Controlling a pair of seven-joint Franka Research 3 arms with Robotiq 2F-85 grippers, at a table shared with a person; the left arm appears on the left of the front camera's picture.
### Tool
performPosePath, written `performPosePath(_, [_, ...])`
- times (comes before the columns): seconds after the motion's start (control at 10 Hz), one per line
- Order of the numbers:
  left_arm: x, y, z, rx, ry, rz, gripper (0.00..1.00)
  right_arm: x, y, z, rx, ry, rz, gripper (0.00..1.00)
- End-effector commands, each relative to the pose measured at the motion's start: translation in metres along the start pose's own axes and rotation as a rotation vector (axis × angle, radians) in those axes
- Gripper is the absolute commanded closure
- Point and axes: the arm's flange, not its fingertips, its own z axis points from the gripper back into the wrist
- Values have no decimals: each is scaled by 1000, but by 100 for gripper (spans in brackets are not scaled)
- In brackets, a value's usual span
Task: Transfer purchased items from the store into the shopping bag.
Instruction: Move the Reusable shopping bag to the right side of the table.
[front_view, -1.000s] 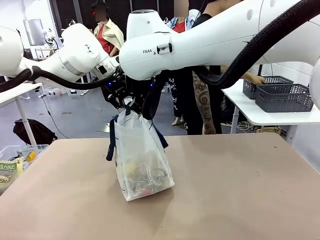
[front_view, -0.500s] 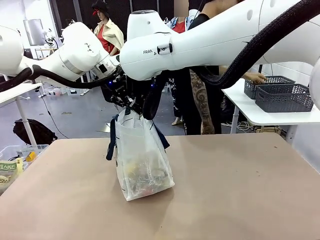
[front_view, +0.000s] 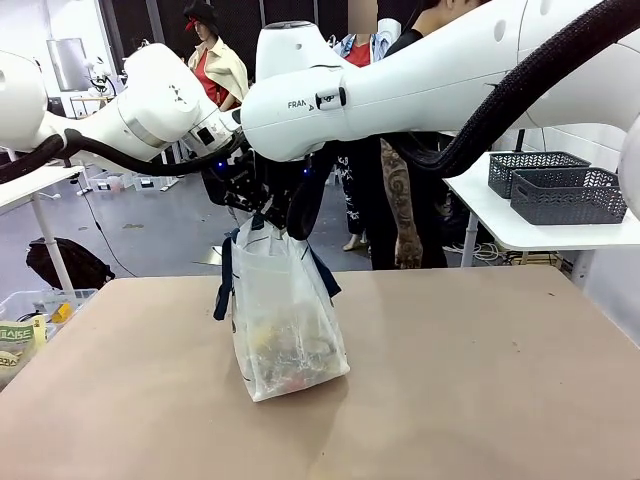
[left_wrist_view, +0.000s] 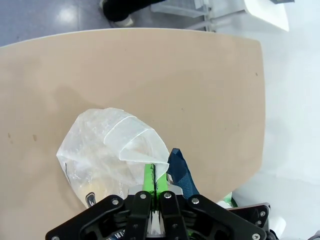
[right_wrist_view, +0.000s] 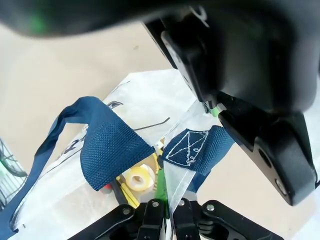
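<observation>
Setting is a robotics lab or test hall: a plain tan worktop (front_view: 450, 380) on a grey polished floor (front_view: 150, 230), a white side table (front_view: 520, 225) carrying two dark lattice baskets (front_view: 568, 195), loose cables (front_view: 490, 252) on the floor, people standing behind.

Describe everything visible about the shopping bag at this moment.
The shopping bag is a translucent white plastic tote with navy blue strap handles and dark print on one side. It stands upright on the tan table, taller than wide, its top edge drawn up. The left gripper and the right gripper are each shut on its upper rim near a handle. Inside, a yellow tape roll, dark sticks and red bits show.
</observation>
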Motion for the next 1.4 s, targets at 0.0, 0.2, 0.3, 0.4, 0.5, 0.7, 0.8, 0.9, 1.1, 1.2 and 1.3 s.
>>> performPosePath(0.0, [6, 4, -1, 20, 6, 28, 100, -3, 1, 8, -30, -16, -21, 100])
performPosePath(0.2, [6, 5, 0, 21, 2, 36, 100, -7, 3, 10, -27, -33, -12, 93])
performPosePath(0.3, [6, 6, 0, 19, 0, 37, 100, -10, 3, 11, -31, -35, -29, 74])
performPosePath(0.4, [6, 7, 1, 18, -4, 38, 100, -13, 3, 13, -30, -44, -40, 55])
performPosePath(0.5, [5, 9, 4, 12, -12, 43, 100, -16, 5, 14, -36, -49, -51, 36])
performPosePath(0.7, [5, 14, 11, -23, -26, 55, 100, -20, 5, 15, -44, -34, -73, 0])
performPosePath(0.8, [4, 18, 15, -30, -40, 70, 100, -23, 4, 15, -46, -27, -89, 0])
performPosePath(0.9, [4, 24, 18, -50, -51, 95, 100, -29, 1, 15, -46, -27, -134, 0])
performPosePath(1.1, [1, 31, 23, -59, -71, 116, 100, -52, -1, 22, -58, -57, -216, 0])
performPosePath(1.2, [1, 33, 24, -52, -68, 119, 100, -63, -3, 28, -68, -83, -252, 0])
performPosePath(1.3, [1, 32, 22, -42, -65, 112, 100, -73, -3, 34, -78, -112, -289, 0])
